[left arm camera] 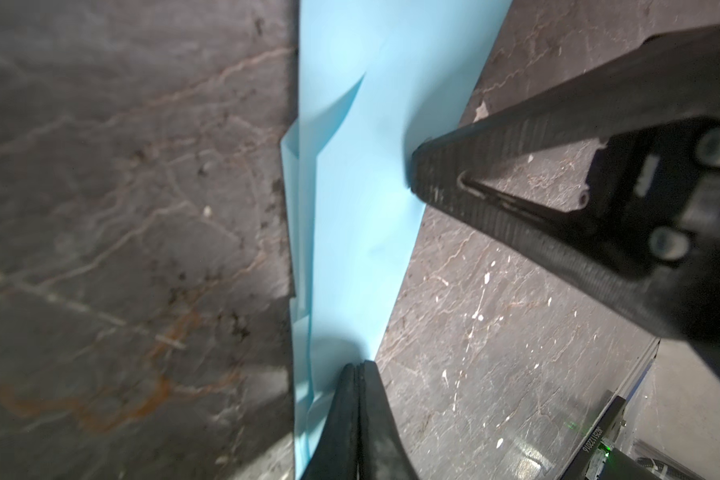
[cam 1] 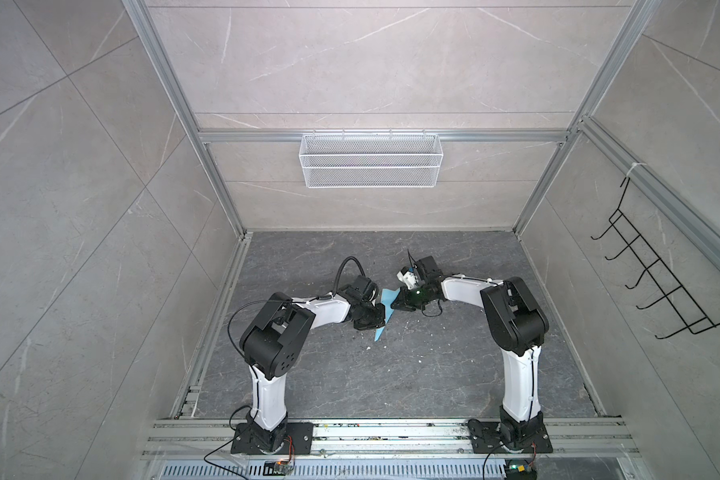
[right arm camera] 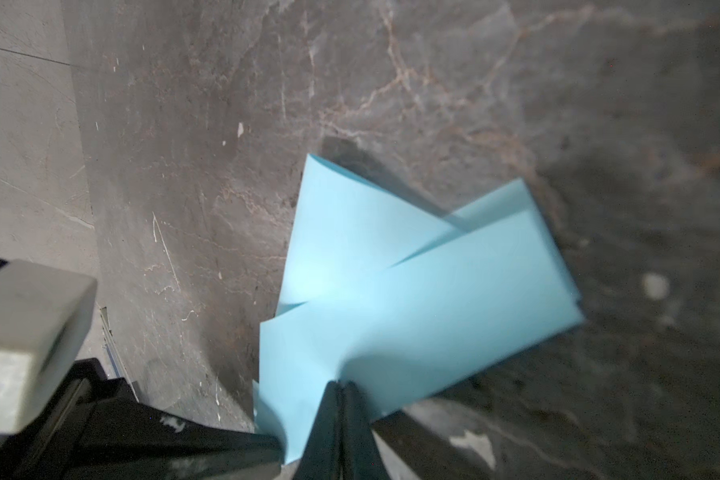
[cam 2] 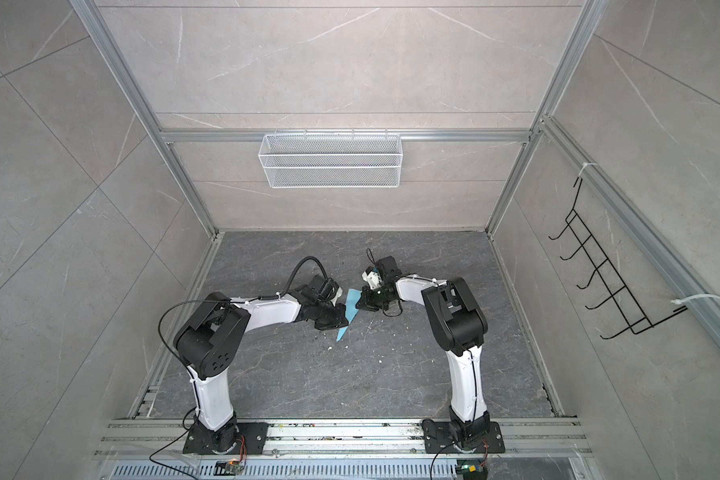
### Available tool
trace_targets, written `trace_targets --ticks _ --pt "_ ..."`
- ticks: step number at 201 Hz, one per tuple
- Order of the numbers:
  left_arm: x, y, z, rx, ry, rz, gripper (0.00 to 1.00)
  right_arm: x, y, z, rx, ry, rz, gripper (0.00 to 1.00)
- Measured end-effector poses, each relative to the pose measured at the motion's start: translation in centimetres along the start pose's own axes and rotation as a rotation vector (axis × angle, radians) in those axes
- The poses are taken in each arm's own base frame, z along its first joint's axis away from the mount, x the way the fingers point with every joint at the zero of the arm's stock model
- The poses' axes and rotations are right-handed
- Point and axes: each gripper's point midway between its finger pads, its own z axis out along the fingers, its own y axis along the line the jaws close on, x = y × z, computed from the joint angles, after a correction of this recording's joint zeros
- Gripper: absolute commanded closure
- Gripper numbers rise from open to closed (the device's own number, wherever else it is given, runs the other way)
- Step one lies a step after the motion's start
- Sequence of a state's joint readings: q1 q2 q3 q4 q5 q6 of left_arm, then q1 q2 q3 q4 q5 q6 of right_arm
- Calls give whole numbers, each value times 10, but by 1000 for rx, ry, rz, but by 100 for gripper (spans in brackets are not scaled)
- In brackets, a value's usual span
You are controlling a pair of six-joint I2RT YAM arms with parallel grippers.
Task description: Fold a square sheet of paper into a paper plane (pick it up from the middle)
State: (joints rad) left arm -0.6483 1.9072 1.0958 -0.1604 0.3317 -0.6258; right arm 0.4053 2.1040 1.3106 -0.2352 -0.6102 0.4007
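The square sheet of paper [cam 1: 388, 300] [cam 2: 352, 305] is folded into a narrow light-blue dart with layered flaps, the paper plane shape. In both top views it lies between my two grippers at mid-table, its pointed tip towards the front. My left gripper [cam 1: 380, 312] [cam 2: 344, 312] [left arm camera: 358, 366] is shut on one edge of the paper [left arm camera: 362, 216]. My right gripper [cam 1: 398, 301] [cam 2: 361, 301] [right arm camera: 341, 384] is shut and presses on the opposite edge of the paper [right arm camera: 412, 299]. In the left wrist view the right gripper [left arm camera: 416, 172] presses on the paper's side. The left gripper's black fingers [right arm camera: 242, 446] touch the paper's lower corner.
A white wire basket [cam 1: 371, 160] hangs on the back wall. A black wire rack [cam 1: 657, 282] is fixed to the right wall. Small white crumbs [cam 1: 385, 345] lie on the dark marbled table [cam 1: 433, 374]. An aluminium rail [cam 1: 391, 434] runs along the front.
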Motion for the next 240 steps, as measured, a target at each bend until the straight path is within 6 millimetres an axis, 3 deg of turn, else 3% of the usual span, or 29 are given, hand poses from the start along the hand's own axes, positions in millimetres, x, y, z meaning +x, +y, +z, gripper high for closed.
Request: trace_targets --ticks 86,240 --pt "24 5 -10 -41 27 5 94 0 0 0 4 7 6 92" --pt "48 11 -18 -111 60 20 96 0 -1 0 7 14 12 92"
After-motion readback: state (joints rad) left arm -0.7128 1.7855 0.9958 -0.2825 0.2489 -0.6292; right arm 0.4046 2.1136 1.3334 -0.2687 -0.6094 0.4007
